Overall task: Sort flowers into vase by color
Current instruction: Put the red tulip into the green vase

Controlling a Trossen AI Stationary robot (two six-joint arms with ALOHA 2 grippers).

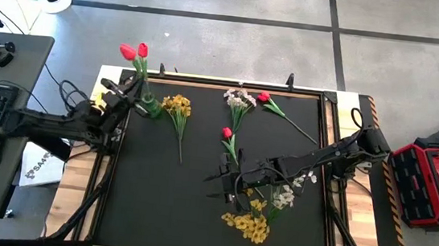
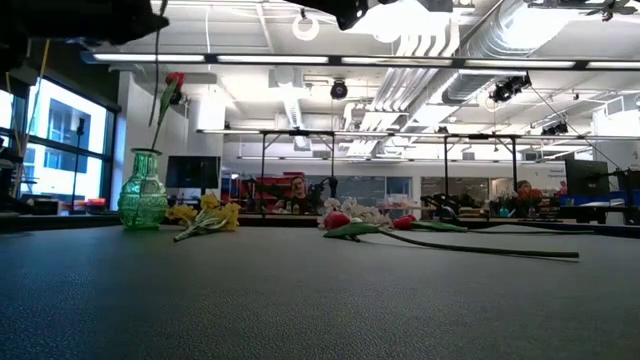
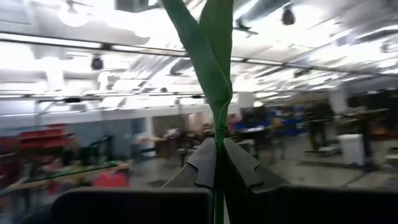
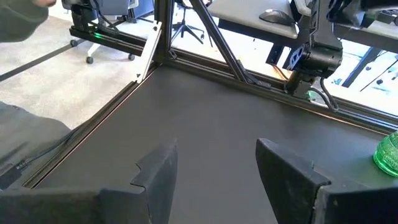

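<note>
Left end effector [image 3: 217, 168] clamped on upright green-stemmed red tulip [image 1: 142, 52] at green glass vase [image 1: 150, 105]; right end effector [image 4: 214, 171] apart; two more tulips, two yellow, two whitish sprays flat on bench [image 1: 156, 190].

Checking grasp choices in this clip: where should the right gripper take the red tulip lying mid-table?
Grip the red tulip on its bare green stem below the leaves, coming straight down from above. It lies flat on the table, leaves spread just below the head. The open right gripper hovers just beside it.
</note>
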